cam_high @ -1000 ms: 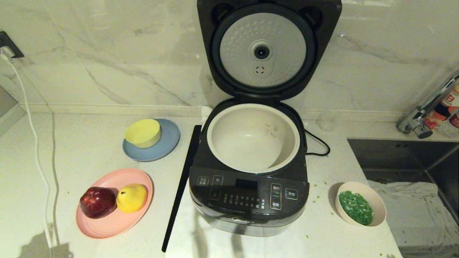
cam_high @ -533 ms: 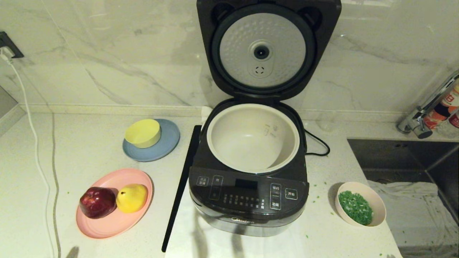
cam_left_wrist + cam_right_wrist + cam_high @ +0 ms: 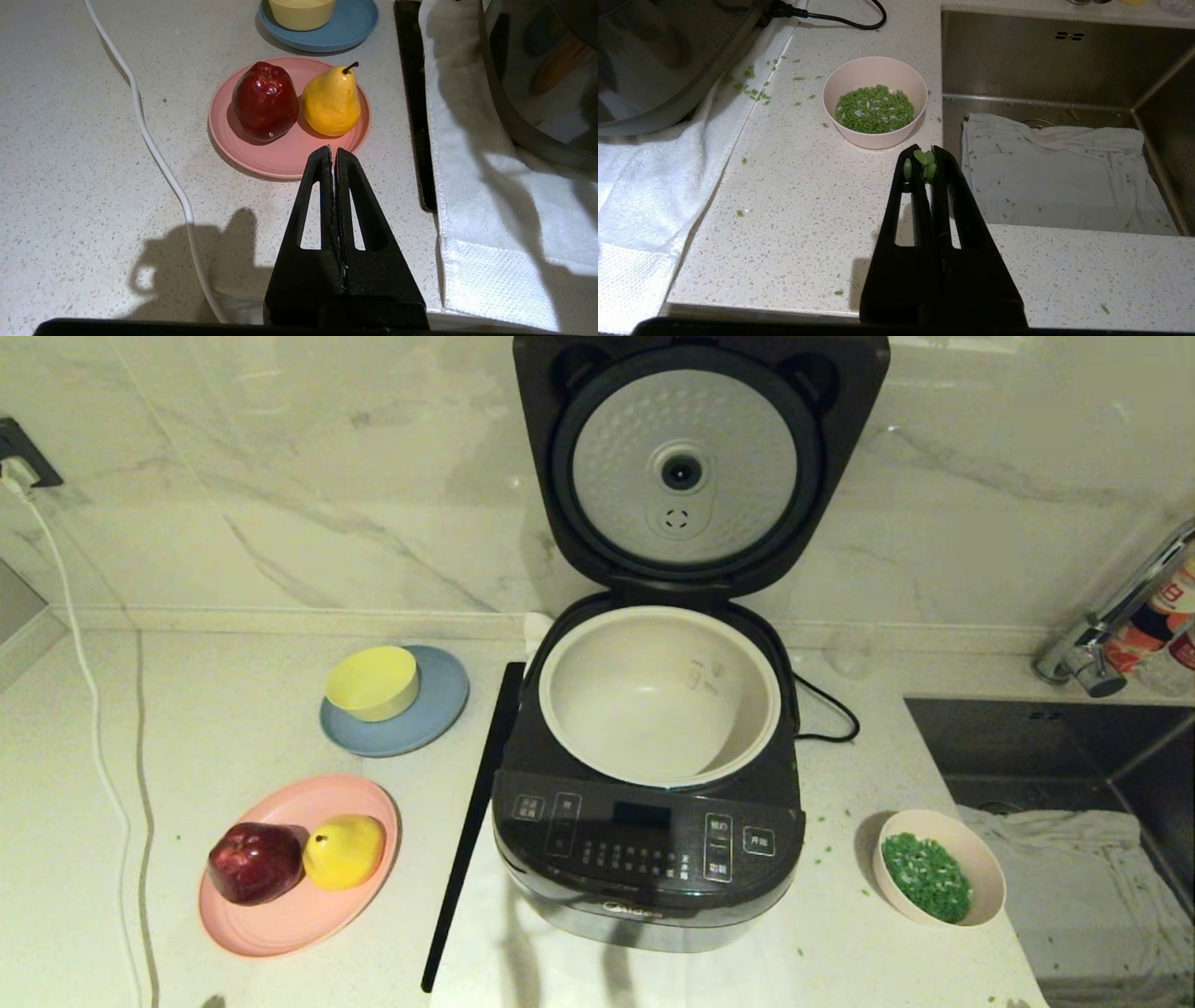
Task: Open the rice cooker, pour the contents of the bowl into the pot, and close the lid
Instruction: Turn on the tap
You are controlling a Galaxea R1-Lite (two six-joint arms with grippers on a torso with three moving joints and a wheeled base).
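Note:
The rice cooker stands mid-counter with its lid upright, silver dimpled plate facing me. Its off-white pot looks empty. The pale pink bowl sits on the counter to the cooker's right, holding the green contents. Neither arm shows in the head view. My right gripper is shut, a few green bits stuck at its tips, hovering just short of the bowl. My left gripper is shut and empty, over the counter near the pink plate.
A pink plate carries a red apple and a yellow pear. A yellow bowl sits on a blue plate. A black strip lies left of the cooker. The sink opens right of the bowl.
The arm's shadow at the bottom left of the head view has shrunk almost off the lower edge. Cooker, bowl and plates have not moved.

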